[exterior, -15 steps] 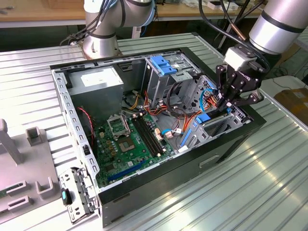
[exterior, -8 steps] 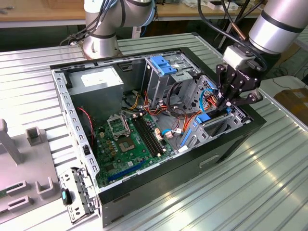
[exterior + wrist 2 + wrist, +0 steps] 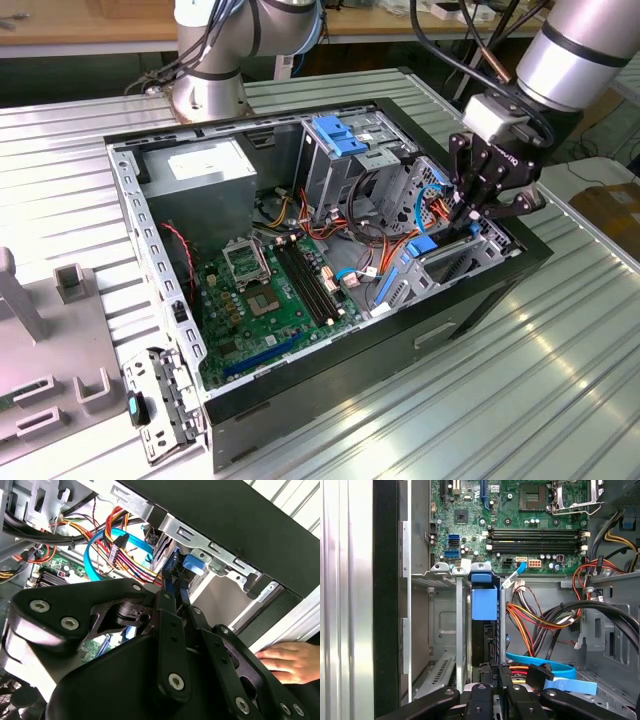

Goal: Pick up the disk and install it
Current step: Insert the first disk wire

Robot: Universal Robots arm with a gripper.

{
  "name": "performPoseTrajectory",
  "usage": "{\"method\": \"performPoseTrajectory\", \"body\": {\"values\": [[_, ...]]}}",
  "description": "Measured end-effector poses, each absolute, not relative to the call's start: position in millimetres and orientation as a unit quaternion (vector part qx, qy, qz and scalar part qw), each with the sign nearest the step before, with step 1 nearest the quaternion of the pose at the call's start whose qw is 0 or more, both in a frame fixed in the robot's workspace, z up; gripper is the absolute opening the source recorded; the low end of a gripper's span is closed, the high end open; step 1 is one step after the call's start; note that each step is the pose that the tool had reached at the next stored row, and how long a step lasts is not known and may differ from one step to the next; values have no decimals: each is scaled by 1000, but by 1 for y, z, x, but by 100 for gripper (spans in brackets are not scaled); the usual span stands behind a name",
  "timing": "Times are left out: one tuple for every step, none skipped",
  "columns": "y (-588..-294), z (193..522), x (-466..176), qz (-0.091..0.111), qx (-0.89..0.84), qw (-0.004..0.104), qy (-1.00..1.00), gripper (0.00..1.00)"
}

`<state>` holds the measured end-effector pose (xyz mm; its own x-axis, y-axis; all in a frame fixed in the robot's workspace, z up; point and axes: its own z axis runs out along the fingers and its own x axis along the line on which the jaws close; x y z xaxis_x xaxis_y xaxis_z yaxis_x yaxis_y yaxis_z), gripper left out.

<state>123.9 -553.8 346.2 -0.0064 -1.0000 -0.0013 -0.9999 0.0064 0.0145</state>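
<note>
Exterior view first: your gripper [image 3: 470, 213] is down at the drive cage [image 3: 470, 255] on the exterior view's right side of the open computer case [image 3: 330, 400]. Its black fingers [image 3: 462, 205] are drawn close together, pinched on the edge of the disk [image 3: 424, 244], whose blue rail shows just below the fingertips, standing on edge in the cage. The motherboard [image 3: 265, 295] lies flat in the middle of the case, the grey power supply [image 3: 205, 175] sits in the far corner, and a blue latch plate [image 3: 338, 135] tops the upper bay. The case rests on a ribbed metal table [image 3: 520, 380].

Second wrist view: you're looking past the gripper's black linkage [image 3: 165, 645]. The jaws stand narrow, clamped on the blue rail of the disk [image 3: 175, 582], which runs edge-on into the metal cage beside the case's black wall [image 3: 225, 520]. Bundled coloured wires [image 3: 125, 555] and a light blue ribbon cable [image 3: 100, 550] hang just beside it. A person's hand [image 3: 287, 662] rests outside the case wall.

First wrist view: the disk [image 3: 484, 605] stands upright in its slot of the cage, blue tab at the end facing the motherboard [image 3: 520, 520], dark body running back toward the gripper's fingers [image 3: 490, 672], which grip its near end. The neighbouring slot [image 3: 437, 630] next to it is open.
</note>
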Motion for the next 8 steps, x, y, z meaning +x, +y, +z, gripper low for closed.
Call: {"method": "performPoseTrajectory", "body": {"values": [[-554,346,124,-6,705,5,-709,17],[-554,346,124,-6,706,5,-708,17],[-554,345,124,-6,707,5,-707,17],[-554,345,124,-6,708,4,-706,17],[-553,345,124,-6,708,4,-706,17],[-553,345,124,-7,708,4,-706,17],[-553,344,124,-7,708,3,-706,17],[-553,344,124,-7,708,3,-706,17]]}}
